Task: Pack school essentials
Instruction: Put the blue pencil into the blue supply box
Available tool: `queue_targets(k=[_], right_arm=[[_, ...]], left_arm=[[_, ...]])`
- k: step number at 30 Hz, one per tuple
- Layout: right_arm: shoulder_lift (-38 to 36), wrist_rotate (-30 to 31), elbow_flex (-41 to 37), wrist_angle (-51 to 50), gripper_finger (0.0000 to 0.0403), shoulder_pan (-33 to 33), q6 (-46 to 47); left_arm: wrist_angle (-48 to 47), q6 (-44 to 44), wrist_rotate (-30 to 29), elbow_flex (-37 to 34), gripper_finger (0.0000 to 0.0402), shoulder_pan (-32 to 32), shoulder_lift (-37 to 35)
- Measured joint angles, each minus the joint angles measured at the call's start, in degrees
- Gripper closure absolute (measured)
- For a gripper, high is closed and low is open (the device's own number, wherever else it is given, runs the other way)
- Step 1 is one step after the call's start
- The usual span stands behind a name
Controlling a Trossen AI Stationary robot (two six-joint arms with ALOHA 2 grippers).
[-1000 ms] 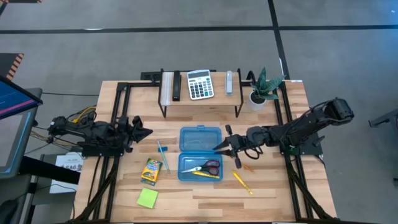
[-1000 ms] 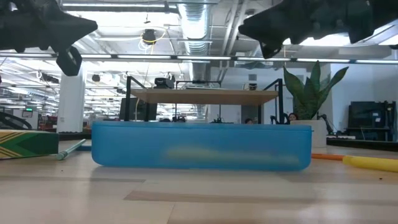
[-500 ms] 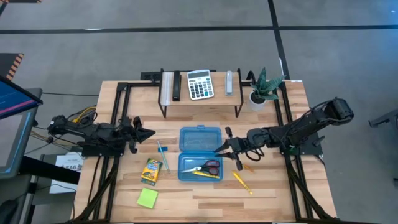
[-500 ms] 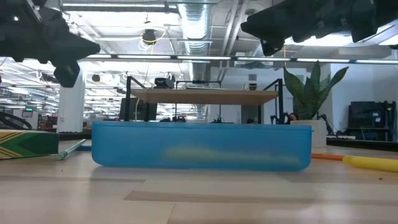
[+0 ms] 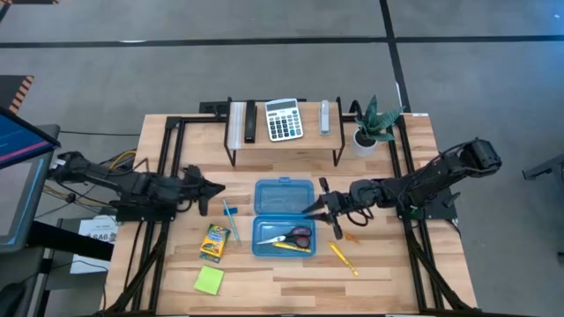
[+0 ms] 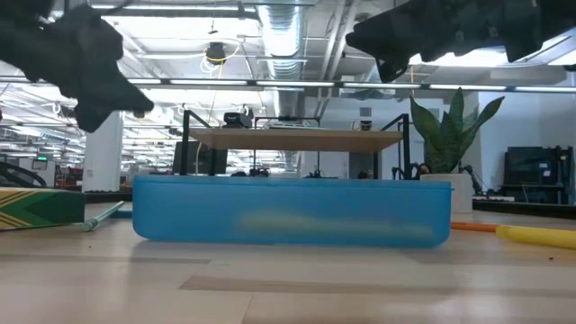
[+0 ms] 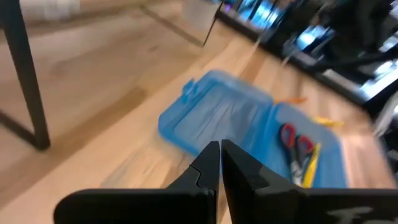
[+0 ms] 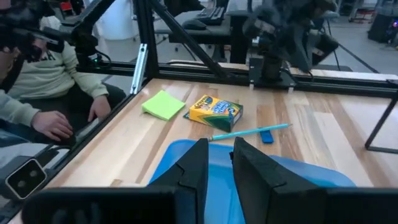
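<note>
left gripper fingers pressed together, holding nothing, hovering left of the blue case; right gripper over the case's right edge, fingers slightly parted, nothing between them; red-handled scissors and one yellow pencil lie in the case's front half; teal pen, crayon box, sticky-note pad on the table left of it; second yellow pencil to its right; crayon box print unreadable

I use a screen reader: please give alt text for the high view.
An open blue case holding red-handled scissors sits mid-table between the shut left gripper and the right gripper, with a crayon box nearby.
</note>
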Motion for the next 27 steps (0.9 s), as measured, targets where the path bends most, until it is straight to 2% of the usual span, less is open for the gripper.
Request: queue_targets(k=[9,19,27], right_arm=[[0.0,-0.02,0.0,-1.32,0.031,-0.53,-0.11],[-1.03,-0.01,0.02,0.7,0.031,0.51,0.01],[-1.57,-0.01,0.0,0.6,0.031,0.66,0.03]], left_arm=[[0.23,-6.02,-0.62,5.87,0.0397,0.0,13.07],[-15.28,-16.95,-2.2,16.16,0.0397,0.02,22.65],[-15.55,-19.26,-3.28,17.6,0.0397,0.04,26.99]])
